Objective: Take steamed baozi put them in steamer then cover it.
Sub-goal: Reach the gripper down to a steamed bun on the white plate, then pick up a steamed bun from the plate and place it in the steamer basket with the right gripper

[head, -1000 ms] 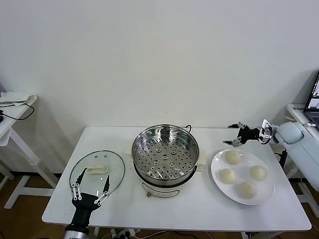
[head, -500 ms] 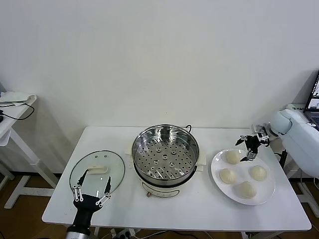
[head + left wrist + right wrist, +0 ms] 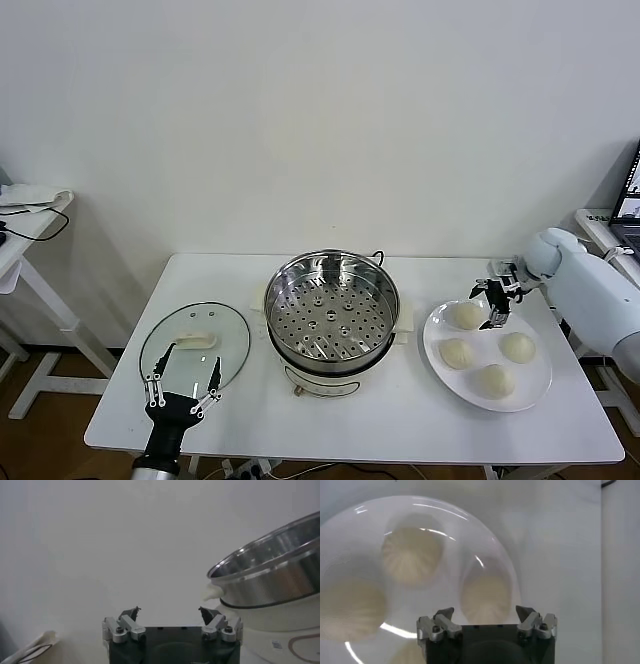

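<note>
Over plate (image 3: pixel 437 365), R gripper (image 3: pixel 486 307) spread above rear baozi (image 3: pixel 467 315). L gripper (image 3: pixel 182 385) spread, parked by lid (image 3: pixel 230 335). Steamer (image 3: pixel 331 305) uncovered.

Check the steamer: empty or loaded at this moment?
Empty. The steamer's perforated tray is bare; all four steamed baozi sit on the white plate, and the cover lies on the table.

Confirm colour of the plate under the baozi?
White, glossy; the plate shows best in the head view.
</note>
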Tool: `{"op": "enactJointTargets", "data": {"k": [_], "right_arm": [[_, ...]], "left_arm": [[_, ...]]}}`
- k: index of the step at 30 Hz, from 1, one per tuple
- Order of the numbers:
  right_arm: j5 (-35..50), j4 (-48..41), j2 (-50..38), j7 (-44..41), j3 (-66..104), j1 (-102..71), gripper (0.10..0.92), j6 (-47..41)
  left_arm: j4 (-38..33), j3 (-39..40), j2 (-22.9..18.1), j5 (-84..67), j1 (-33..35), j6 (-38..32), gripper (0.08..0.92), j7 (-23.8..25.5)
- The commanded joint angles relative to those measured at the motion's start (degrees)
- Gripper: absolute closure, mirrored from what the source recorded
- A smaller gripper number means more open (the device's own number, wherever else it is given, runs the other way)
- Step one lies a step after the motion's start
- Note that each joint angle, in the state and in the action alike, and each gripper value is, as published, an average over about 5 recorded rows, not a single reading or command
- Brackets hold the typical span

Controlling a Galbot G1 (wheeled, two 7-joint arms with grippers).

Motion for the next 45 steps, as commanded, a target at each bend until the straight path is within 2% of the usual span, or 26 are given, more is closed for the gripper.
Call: {"op": "enactJointTargets", "data": {"k": [1,5,10,14,21,27,35,40,45], "right_arm": [[-1.88,-1.31,1.87,1.36,-0.58,-0.26,0.205,-0.3],[-2.06,-0.88,1.58,1.52,-0.8,-0.35,0.244,-0.77],[-1.79,-0.32,1.23,2.12,-1.02,-0.36,0.354,-0.87],[-1.25,0.73,0.59,2.52,-1.33,-0.21,0.404,-0.83],[5.64,10.63,-4.73,1.16,-7.28,5.16,0.42,1.15],[10.33,19.98,-6.57,-1.68,-17.87,19.75,0.415,12.3],[13.09,29.28,-0.52,-3.28,-28.86,35.38,0.405,24.51],[9.92,34.08,4.21,-2.32,-30.37,36.55,0.405,30.22],[6.94,34.95,8.52,-1.3,-31.94,34.39,0.406,32.23]], "left_arm": [[-0.09,0.05,-0.09,-0.07,0.12,-0.19,0.177,-0.02],[-0.02,-0.06,0.07,-0.2,0.02,-0.24,0.177,-0.01],[-0.03,0.0,0.08,-0.28,-0.18,-0.24,0.177,0.0],[-0.17,0.04,0.09,-0.33,-0.25,-0.2,0.177,0.0],[-0.93,-0.03,0.33,-0.56,-0.32,0.07,0.177,0.0],[-1.45,0.24,0.65,-0.62,-0.21,0.14,0.177,-0.01],[-2.21,0.45,0.86,-0.71,0.08,0.0,0.177,-0.06],[-2.42,0.75,0.91,-0.65,0.03,0.08,0.177,-0.03],[-2.25,1.09,0.98,-0.66,-0.24,0.07,0.177,0.07]]}}
